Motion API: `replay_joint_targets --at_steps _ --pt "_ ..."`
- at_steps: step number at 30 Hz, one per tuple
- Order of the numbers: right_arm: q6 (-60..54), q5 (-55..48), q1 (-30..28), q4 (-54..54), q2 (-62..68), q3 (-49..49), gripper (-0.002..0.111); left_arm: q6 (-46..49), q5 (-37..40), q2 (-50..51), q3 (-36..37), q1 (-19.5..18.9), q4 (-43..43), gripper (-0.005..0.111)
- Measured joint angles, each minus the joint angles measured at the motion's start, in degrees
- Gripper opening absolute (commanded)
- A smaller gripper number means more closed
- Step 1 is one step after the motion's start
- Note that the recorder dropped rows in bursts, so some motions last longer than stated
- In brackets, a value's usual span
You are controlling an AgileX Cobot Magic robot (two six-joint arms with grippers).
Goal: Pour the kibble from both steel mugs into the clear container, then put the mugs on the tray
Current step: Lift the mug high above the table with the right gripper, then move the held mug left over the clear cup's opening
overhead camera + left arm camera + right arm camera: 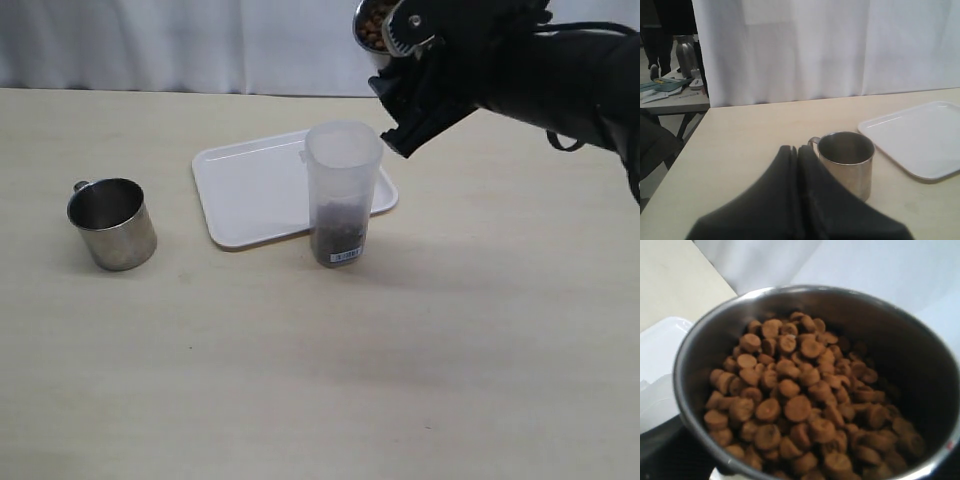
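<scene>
exterior view: clear container point(343, 170), illegible label point(344, 256)

A steel mug point(900, 355) fills the middle of the frame, holding heaped brown kibble point(800, 410). A white tray point(660, 350) shows at the edge.

1. My table point(450, 380) is pale, wood-toned and matte.
2. On its left side stands a mug point(112, 223), upright and empty, with its handle toward the far left.
3. A white tray point(250, 190) lies flat mid-table.
4. The container point(341, 190) stands upright at the tray's front edge, with kibble point(338, 228) in its bottom.
</scene>
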State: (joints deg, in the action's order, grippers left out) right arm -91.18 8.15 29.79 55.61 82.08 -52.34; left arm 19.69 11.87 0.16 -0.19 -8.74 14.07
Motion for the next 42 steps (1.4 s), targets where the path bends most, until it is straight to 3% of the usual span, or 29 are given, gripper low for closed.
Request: replay_joint_targets --at_steps 10,42 --pt "-27.5 8.7 0.0 26.8 0.5 -0.5 0.005 0.0 0.0 0.0 0.0 0.0 0.0 0.0" --pt "-28.9 4.6 -2.2 31.2 0.6 -0.5 0.005 0.0 0.0 0.0 0.0 0.0 0.0 0.0"
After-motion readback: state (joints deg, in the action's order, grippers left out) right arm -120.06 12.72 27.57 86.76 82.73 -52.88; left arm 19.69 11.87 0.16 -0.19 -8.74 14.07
